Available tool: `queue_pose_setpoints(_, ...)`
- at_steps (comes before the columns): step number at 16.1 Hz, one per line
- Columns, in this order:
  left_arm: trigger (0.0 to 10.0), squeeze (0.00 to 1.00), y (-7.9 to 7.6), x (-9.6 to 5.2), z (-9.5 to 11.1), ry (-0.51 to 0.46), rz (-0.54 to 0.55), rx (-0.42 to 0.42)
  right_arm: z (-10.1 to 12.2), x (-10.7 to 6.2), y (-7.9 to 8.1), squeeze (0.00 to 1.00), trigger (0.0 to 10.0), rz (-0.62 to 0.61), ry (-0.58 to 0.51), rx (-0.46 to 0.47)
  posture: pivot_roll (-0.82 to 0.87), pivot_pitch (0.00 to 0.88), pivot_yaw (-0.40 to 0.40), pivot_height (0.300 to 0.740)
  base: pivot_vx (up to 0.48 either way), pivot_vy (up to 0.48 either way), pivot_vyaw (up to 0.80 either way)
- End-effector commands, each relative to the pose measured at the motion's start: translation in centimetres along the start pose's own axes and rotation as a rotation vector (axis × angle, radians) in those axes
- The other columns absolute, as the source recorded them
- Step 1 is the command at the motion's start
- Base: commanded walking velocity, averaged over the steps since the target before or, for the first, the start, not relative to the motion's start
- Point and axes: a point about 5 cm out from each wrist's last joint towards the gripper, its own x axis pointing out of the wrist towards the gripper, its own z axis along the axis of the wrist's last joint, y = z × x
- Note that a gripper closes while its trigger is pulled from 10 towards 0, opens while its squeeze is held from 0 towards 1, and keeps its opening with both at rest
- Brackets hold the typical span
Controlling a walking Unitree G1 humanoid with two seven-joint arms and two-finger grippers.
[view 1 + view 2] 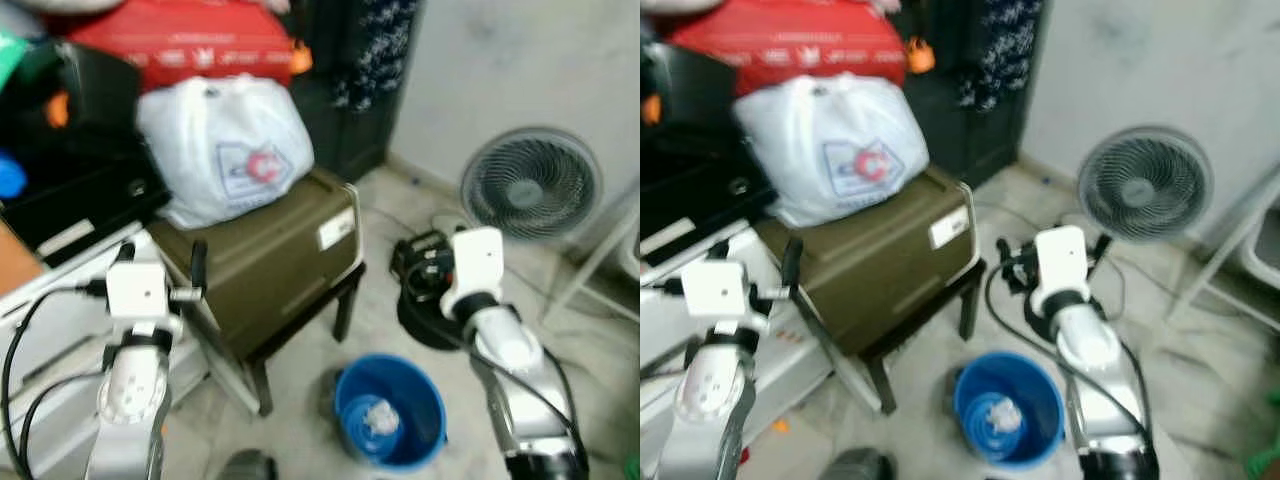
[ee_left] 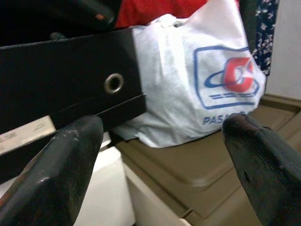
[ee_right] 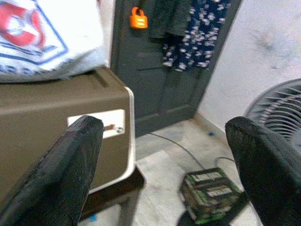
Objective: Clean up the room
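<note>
A blue bucket [image 1: 390,412] stands on the tiled floor between my arms, with a crumpled white wad [image 1: 380,416] inside it. My left gripper [image 2: 160,165] is open and empty. It is raised in front of a white plastic bag [image 1: 225,148] that rests on an olive-brown storage box [image 1: 275,255]. My right gripper [image 3: 164,160] is open and empty too, held above the floor right of the box. Beyond it a small green and black box [image 3: 209,194] lies on the floor.
The storage box sits on a dark stool [image 1: 345,300]. A red bag [image 1: 190,42] and a black case [image 1: 80,190] are piled at the back left. A floor fan [image 1: 530,185] stands at the right by the wall, and a dark door [image 3: 155,61] lies behind.
</note>
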Motion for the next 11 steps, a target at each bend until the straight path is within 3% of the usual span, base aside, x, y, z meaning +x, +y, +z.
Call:
queue_pose_setpoints(1,10.0,0.0,0.1,0.1,0.1,-0.003,0.005,0.026,0.4,0.0,-0.3,0.0,10.0,-0.002,-0.011,0.004,-0.08,0.0,-0.062,0.74,0.0,0.0,0.8)
queue_pose_setpoints(5,10.0,0.0,0.3,-0.2,-0.1,0.015,0.0,0.04,0.3,-0.1,-0.2,0.0,10.0,0.007,-0.005,0.007,-0.08,0.0,-0.061,0.74,0.0,0.0,0.8)
queue_pose_setpoints(11,10.0,0.0,0.3,-2.3,-0.6,0.052,-0.011,0.06,-0.5,-0.5,-0.6,0.0,10.0,-0.004,0.02,-0.008,-0.07,0.0,-0.056,0.74,0.0,0.0,0.8)
